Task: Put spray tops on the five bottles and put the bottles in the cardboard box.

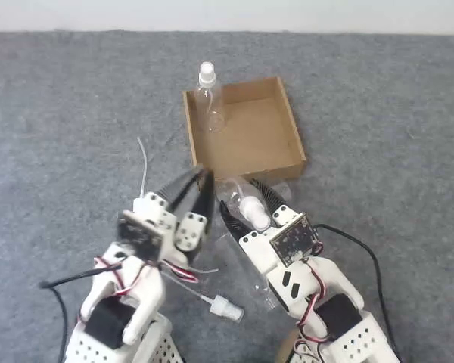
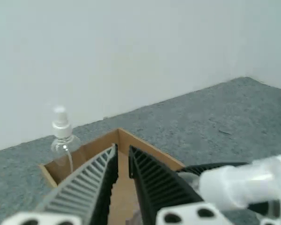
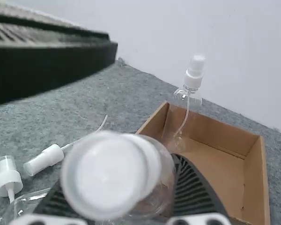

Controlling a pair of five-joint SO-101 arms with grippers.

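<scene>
Your right tool (image 1: 240,200) is clenched around a clear bottle (image 1: 256,217) that carries a white spray top (image 3: 107,176). It holds the bottle just in front of the cardboard box (image 1: 261,140). Your left tool (image 1: 199,184) is just beside it, its jaws almost together with nothing between them. A second capped bottle (image 1: 210,102) stands upright in the far left corner of the box. A loose spray top (image 1: 227,308) lies on the grey bench (image 1: 378,113) between the two arms.
</scene>
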